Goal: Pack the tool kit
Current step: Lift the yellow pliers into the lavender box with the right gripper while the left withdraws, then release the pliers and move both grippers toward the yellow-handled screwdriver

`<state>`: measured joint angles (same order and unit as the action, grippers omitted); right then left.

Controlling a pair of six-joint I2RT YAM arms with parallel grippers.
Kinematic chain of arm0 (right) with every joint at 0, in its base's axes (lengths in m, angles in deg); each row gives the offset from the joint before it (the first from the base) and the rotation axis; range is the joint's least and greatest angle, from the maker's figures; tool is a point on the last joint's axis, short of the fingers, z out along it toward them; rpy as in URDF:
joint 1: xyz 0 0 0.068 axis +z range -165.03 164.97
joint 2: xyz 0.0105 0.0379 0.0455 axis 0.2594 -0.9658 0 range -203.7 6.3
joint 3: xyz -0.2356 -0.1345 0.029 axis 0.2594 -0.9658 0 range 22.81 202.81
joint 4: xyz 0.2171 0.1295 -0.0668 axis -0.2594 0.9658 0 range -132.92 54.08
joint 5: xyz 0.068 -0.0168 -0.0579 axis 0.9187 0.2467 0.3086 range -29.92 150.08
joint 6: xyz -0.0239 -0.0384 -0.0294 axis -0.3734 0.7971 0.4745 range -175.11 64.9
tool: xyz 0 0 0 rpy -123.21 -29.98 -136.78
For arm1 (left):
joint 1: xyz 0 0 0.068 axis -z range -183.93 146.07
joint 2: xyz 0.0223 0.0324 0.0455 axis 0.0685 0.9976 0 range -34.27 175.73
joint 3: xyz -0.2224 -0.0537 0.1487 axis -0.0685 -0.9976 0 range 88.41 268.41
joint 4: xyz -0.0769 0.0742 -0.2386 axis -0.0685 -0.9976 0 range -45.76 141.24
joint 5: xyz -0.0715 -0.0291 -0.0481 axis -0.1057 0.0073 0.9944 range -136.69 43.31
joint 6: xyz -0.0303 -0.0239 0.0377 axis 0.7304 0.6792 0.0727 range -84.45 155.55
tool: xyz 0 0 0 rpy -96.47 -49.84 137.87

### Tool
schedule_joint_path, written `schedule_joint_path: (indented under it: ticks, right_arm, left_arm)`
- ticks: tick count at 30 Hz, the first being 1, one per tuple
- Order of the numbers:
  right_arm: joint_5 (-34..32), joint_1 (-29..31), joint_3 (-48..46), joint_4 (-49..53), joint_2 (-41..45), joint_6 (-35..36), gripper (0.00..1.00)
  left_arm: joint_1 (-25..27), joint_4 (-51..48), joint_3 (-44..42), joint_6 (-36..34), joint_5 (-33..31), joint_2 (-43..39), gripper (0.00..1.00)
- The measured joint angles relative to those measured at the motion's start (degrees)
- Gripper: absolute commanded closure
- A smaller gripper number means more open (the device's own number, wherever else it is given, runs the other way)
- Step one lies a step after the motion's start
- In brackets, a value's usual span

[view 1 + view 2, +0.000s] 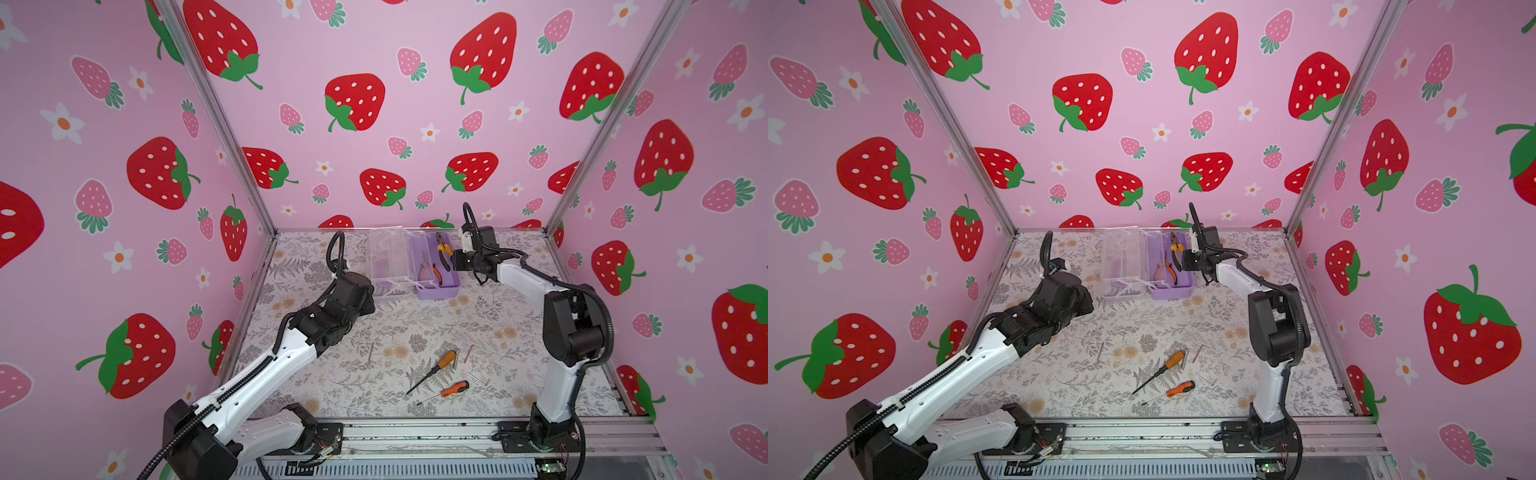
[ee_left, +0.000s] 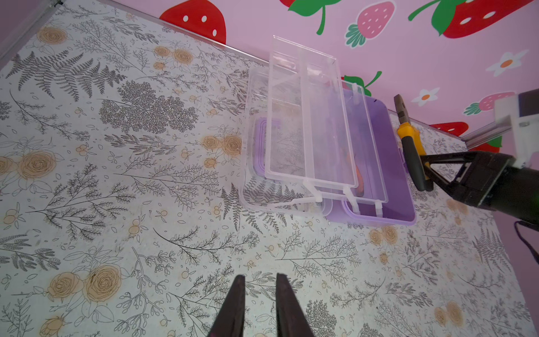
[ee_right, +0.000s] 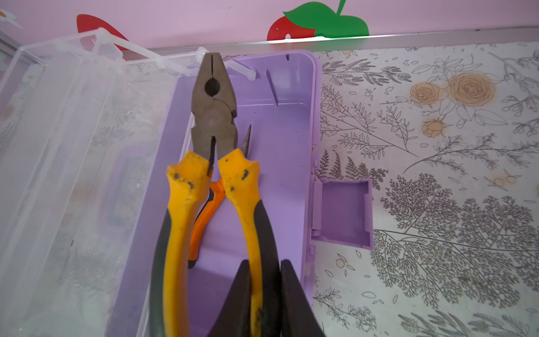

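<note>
The yellow pliers [image 3: 214,116] hang over the open lilac box [image 3: 288,181], above the small orange pliers [image 3: 204,221] inside. They look like heavy, rigid steel, and the right hand [image 3: 264,271] pinches one rubber handle only, so they may swing or splay. The light plastic box could slide on the counter [image 1: 332,374], so a low release seems wise; the left hand [image 2: 260,277], narrowly parted and empty, hovers near the clear lid [image 2: 253,189].

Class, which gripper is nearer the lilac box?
Right. The right gripper holds the yellow pliers over the lilac box; the left gripper hangs apart, beyond the clear lid.
</note>
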<state>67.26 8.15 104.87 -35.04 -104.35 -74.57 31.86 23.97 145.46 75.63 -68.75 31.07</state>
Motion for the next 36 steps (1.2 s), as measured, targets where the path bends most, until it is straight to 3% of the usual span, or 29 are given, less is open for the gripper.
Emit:
schedule_joint_path:
  ticks: [12, 24, 36]
  right_arm:
    - [-4.7, 1.3, 1.1, -1.3, -6.4, -2.7, 1.0]
    - [-16.5, 4.8, 12.7, 2.5, -17.0, -6.6, 1.0]
    - [-18.1, 5.1, 16.6, 3.4, -20.1, -8.9, 0.66]
  left_arm:
    - [-0.4, 0.2, 0.2, 0.2, 0.3, 3.7, 0.76]
    - [-2.8, 0.3, 0.0, 0.2, 1.8, 3.3, 0.75]
    - [-5.0, 0.0, -1.1, 0.6, 4.7, 2.1, 0.75]
